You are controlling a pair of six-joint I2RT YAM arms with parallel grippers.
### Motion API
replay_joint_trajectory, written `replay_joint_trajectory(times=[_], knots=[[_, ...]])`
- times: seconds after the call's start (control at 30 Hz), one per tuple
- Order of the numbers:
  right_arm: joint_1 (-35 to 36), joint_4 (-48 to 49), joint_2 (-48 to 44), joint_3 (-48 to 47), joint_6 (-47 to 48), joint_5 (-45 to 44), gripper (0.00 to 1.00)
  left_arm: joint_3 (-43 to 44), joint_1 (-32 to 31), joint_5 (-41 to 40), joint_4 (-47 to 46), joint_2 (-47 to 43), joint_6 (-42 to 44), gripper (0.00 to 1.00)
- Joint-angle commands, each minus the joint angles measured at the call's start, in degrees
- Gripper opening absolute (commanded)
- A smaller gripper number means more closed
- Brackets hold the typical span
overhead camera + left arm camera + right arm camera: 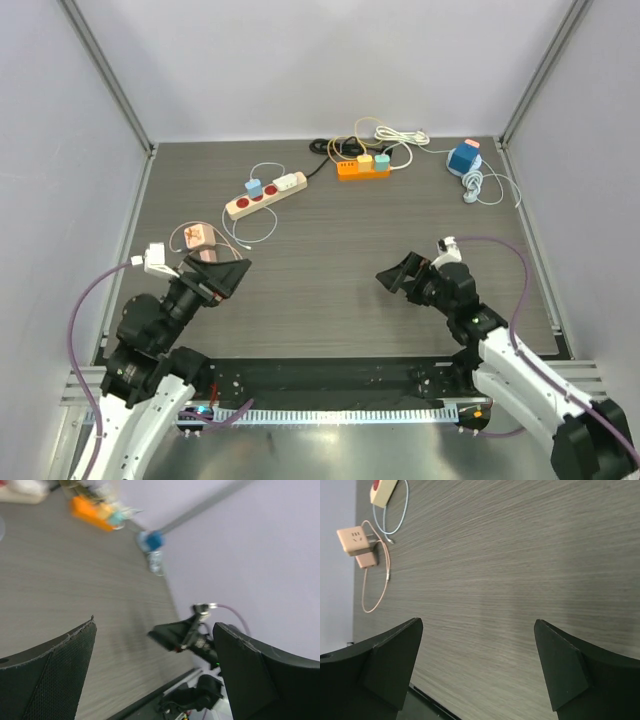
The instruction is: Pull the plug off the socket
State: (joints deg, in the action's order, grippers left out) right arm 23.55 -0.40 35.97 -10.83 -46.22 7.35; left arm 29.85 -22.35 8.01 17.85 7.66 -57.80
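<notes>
Both tools are hanging above the near part of the bench [330, 240] with their fingers spread wide and nothing between them. The left tool [228, 276] and the right tool [398, 272] are facing each other across the middle.

The plugs are sitting well beyond them, towards the far wall. The beige power strip [265, 195] is lying ahead of the left tool and slightly to its right. Its long axis is running diagonally from near-left to far-right. It is carrying a blue plug [254, 187] near its middle and a white plug [289, 182] at its far-right end.

The orange power strip [362, 170] is lying almost crosswise at the far centre, with two small plugs on top. It is sitting somewhat closer to the right tool.

Which plug is meant is not clear from the task. For the beige strip the left arm is looking the nearer one. The plugs are standing up from the top face, so the pull is probably going to be upward, away from the bench, with the strip likely needing to be held down.
</notes>
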Motion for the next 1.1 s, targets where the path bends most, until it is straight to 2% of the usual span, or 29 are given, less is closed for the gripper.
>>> replay_joint_trajectory(times=[0.0,0.03,0.07,0.13,0.17,0.27,0.3,0.4,0.43,0.47,0.53,0.57,0.7,0.87,0.97,1.07], knots=[[0.09,5.65,7.87,-5.69,5.26,-1.83,1.0,7.03,0.2,-12.58,25.23,5.93,-1.16,1.0],[0.18,8.9,10.24,-6.3,5.0,1.05,0.99,8.37,0.29,-13.28,28.27,6.83,-2.13,1.0],[0.01,16.41,16.36,-7.09,4.47,3.43,1.0,9.08,0.29,-15.37,29.25,7.36,-1.27,1.0],[0.44,26.11,23.76,-9.55,3.16,8.09,1.0,9.36,0.29,-15.57,28.22,6.76,0.22,1.0],[1.31,31.9,32.07,-13.65,1.5,8.64,1.0,9.27,0.29,-14.96,25.69,6.32,0.67,1.0],[5.62,26.87,47.31,-27.61,4.8,11.97,0.96,10.84,0.29,-16.62,26.01,6.22,0.5,1.0],[6.67,27.12,56.23,-36.11,5.6,12.5,0.96,12.33,0.29,-17.32,27.06,6.92,0.76,1.0],[11.33,32.74,70.14,-49.51,3.69,14.7,0.96,16.62,0.29,-17.5,30.92,10.52,3.3,1.0],[13.43,32.23,74.03,-53.9,3.76,15.14,0.96,17.95,0.29,-16.72,32.15,11.4,3.92,1.0],[14.93,29.52,77.29,-62.99,4.03,15.32,0.96,19.01,0.29,-16.1,34.08,12.72,6.19,1.0],[17.13,27.57,86.14,-71.39,4.82,15.32,0.96,22.17,0.29,-17.05,36.28,13.43,9.09,1.0],[19.14,26.17,88.73,-78.74,4.56,15.32,0.96,23.4,0.29,-18.19,39.08,13.17,10.24,1.0],[23.37,21.95,100.77,-94.61,4.11,13.66,0.96,28.5,0.29,-21.11,42.36,11.06,16.21,1.0],[27.51,16.76,114.82,-113.74,6.22,11.1,0.98,28.52,0.29,-16.28,40.87,8.34,18.78,0.99],[29.09,12.99,120.72,-122.38,7.45,9.09,0.98,27.64,0.29,-15.13,41.12,7.37,18.95,1.0],[29.88,12.71,121.97,-123.29,7.98,6.98,0.99,28.42,0.29,-14.78,42.0,7.02,19.65,1.0]])
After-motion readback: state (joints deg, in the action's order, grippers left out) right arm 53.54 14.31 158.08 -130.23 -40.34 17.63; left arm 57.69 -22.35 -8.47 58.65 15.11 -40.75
